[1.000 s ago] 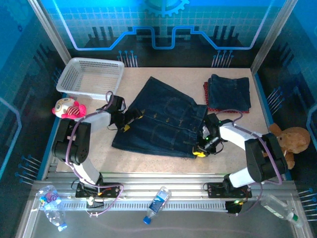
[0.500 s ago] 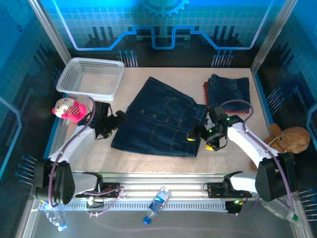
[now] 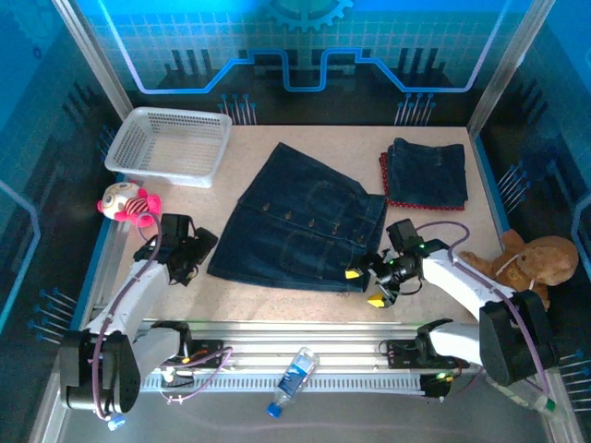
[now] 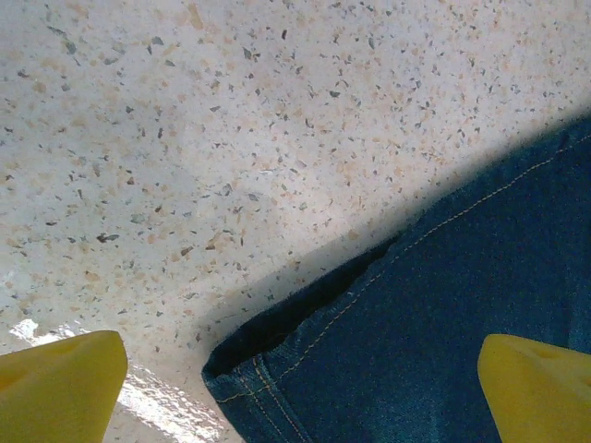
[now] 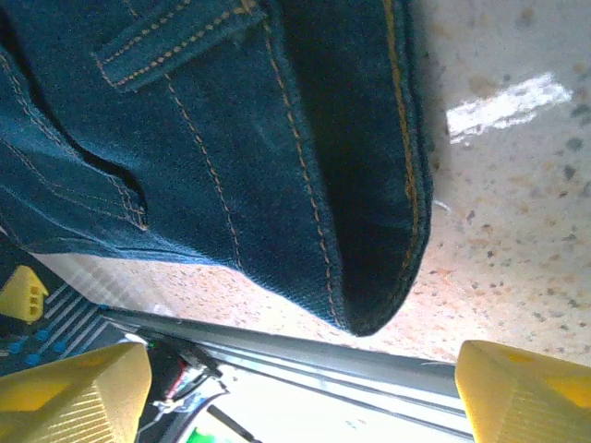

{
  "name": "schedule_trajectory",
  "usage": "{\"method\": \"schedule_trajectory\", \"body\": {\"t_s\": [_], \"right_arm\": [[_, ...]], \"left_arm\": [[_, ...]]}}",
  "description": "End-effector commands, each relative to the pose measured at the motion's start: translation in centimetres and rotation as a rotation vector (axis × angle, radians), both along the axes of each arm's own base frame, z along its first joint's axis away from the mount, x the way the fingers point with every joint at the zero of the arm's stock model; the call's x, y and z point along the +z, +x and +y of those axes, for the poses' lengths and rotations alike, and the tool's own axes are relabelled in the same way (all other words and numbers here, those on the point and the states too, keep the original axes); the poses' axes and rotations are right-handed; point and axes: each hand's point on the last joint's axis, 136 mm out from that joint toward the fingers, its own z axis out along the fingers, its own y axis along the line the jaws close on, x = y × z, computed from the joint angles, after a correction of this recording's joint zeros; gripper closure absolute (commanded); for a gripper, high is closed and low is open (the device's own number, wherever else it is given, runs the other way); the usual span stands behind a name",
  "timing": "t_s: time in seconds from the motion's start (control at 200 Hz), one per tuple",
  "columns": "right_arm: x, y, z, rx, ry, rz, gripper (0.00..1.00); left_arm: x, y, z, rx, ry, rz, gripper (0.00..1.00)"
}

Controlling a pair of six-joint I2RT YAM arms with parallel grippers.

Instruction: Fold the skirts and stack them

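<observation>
A dark blue denim skirt (image 3: 300,226) lies spread flat in the middle of the table. Another denim skirt, folded, rests on a red skirt (image 3: 384,180) at the back right. My left gripper (image 3: 201,245) is open just off the spread skirt's near left corner. In the left wrist view that corner (image 4: 443,305) lies between the yellow fingertips (image 4: 60,383) without touching them. My right gripper (image 3: 366,287) is open at the near right corner. The right wrist view shows that hem corner (image 5: 231,138) lying ahead of the wide-apart fingertips (image 5: 526,392).
A white mesh basket (image 3: 171,146) stands at the back left, with a pink-and-white plush toy (image 3: 127,203) in front of it. A brown plush (image 3: 536,258) sits off the right edge. The metal rail (image 3: 305,337) runs along the near edge, with a bottle (image 3: 295,377) beyond it.
My left gripper has drawn back off the skirt's left edge toward the near left. My right gripper has opened, let go of the skirt's corner and risen a little.
</observation>
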Motion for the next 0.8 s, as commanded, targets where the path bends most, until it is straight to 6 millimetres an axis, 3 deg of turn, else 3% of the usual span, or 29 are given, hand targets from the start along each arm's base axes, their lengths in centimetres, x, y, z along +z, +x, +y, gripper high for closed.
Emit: {"method": "schedule_trajectory", "body": {"t_s": [0.0,0.205,0.795], "right_arm": [[-0.4,-0.3,0.6,-0.092,0.04,0.04,0.2],[-1.7,0.0,0.3,-0.184,0.022,0.045,0.29],[-2.8,1.1,0.1,-0.27,0.022,0.01,0.45]], "left_arm": [[-0.1,-0.5,0.8,0.06,0.006,0.016,0.01],[-0.6,-2.3,2.1,0.201,0.004,0.063,0.01],[-1.4,-2.4,1.7,0.213,-0.036,0.037,0.01]]}}
